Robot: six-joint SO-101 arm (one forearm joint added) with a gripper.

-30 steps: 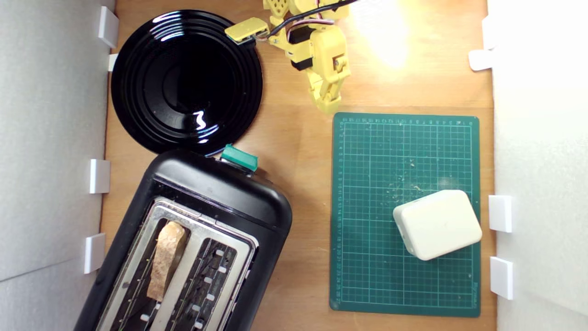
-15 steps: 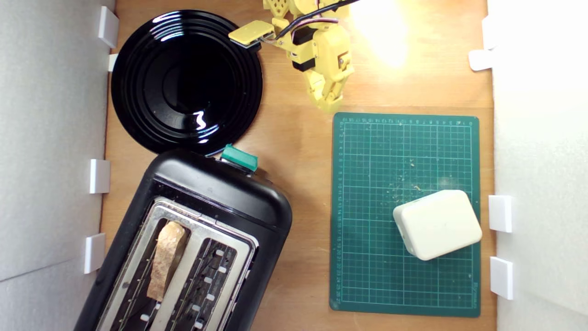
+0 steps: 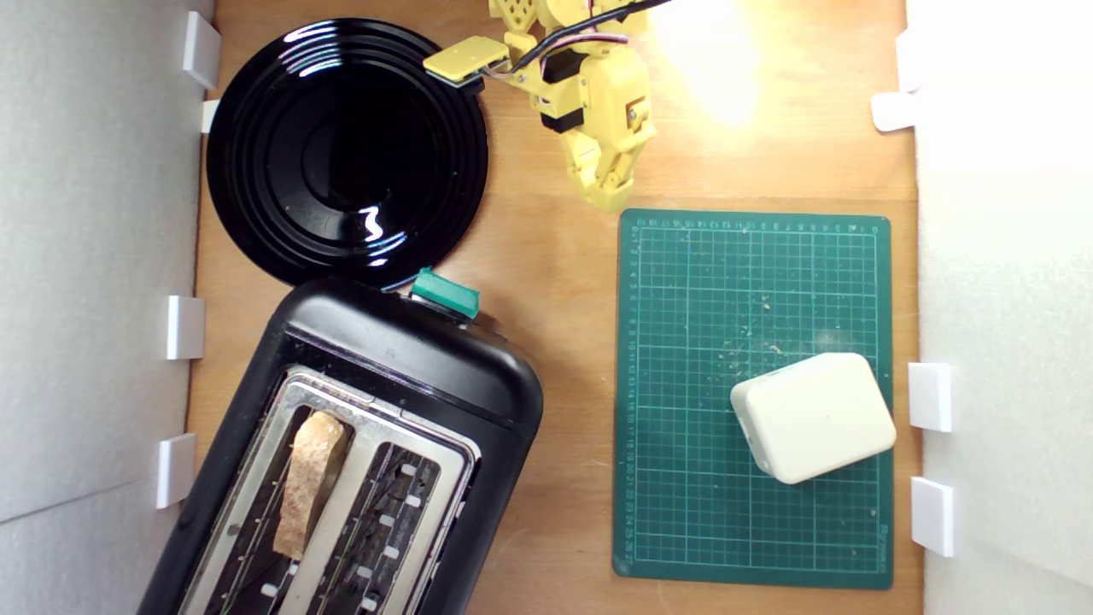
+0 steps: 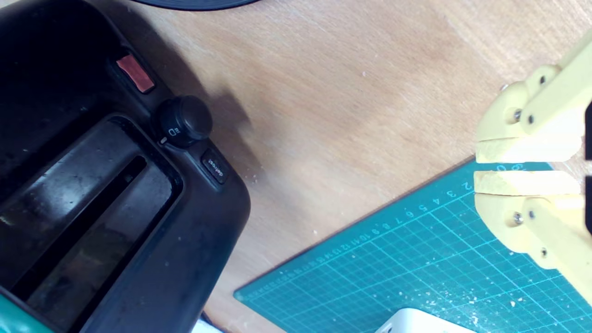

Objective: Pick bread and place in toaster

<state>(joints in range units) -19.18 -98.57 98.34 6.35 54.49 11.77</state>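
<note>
The bread stood in the toaster, lower left of the exterior view. The gripper, nearly closed and empty at upper centre, risked only clipping the mat.

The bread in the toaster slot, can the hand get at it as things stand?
Probably yes. The bread stands in the toaster's open slot with its top exposed, nothing over it. The hand, jaws nearly shut and empty, is far off by the green mat.
</note>
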